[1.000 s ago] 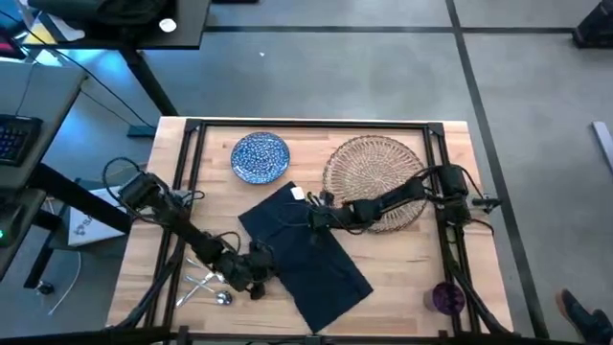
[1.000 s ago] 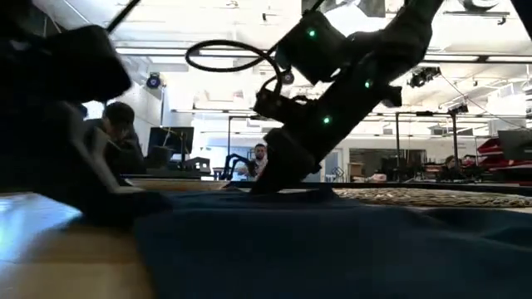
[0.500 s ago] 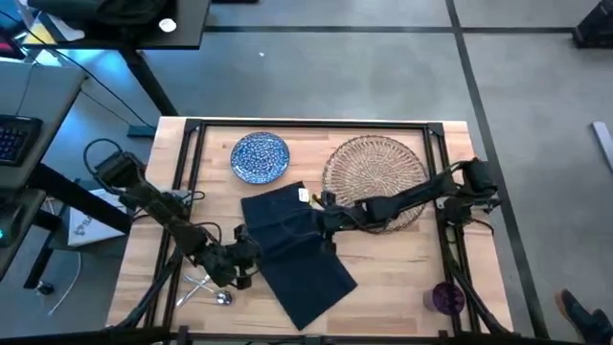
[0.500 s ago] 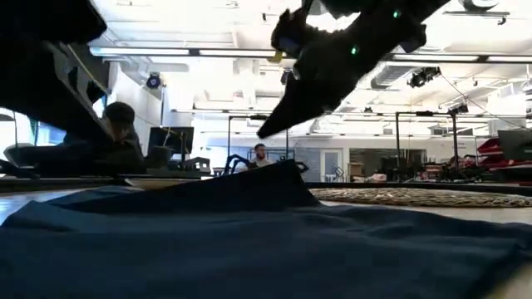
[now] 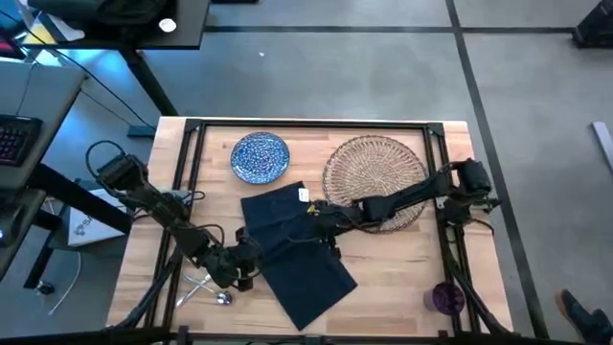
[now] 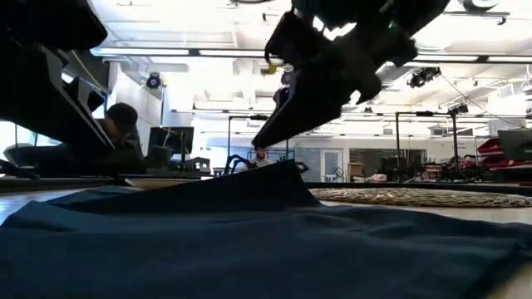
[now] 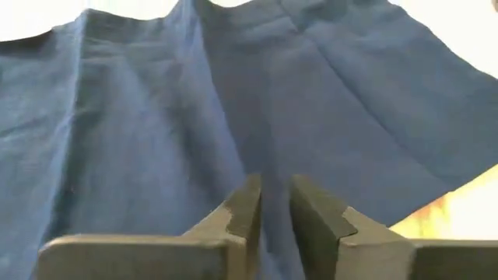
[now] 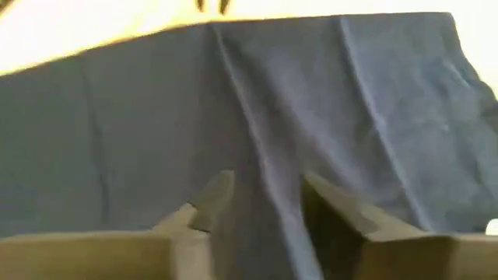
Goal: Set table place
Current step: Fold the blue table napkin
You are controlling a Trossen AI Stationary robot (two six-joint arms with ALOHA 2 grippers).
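The dark navy napkin [image 5: 297,254] lies spread on the table [image 5: 412,259], with a raised ridge [image 6: 283,170] near its far end. My right gripper [image 5: 321,218] hovers open just above that ridge, and the crease [image 8: 257,148] runs between its fingers. My left gripper [image 5: 241,268] hangs over the napkin's left edge, its fingers [image 7: 249,206] a narrow gap apart and clear of the cloth. The blue plate [image 5: 261,156] and the wicker placemat [image 5: 378,163] lie flat at the far side. The cutlery [image 5: 206,285] lies near left, and the purple cup [image 5: 447,297] stands near right.
The table's black rail frame [image 5: 192,172] runs along its edges. Bare wood shows between the napkin and the cup. A dark desk with a keyboard [image 5: 14,134] stands beyond the table's left side, and people sit in the room behind [image 6: 120,137].
My left gripper has gone toward the table's left edge and risen off the napkin. My right gripper has lifted off the cloth and now hangs just above it. The napkin's near end has swung a little to the left, and the napkin has a ridge raised near its far end.
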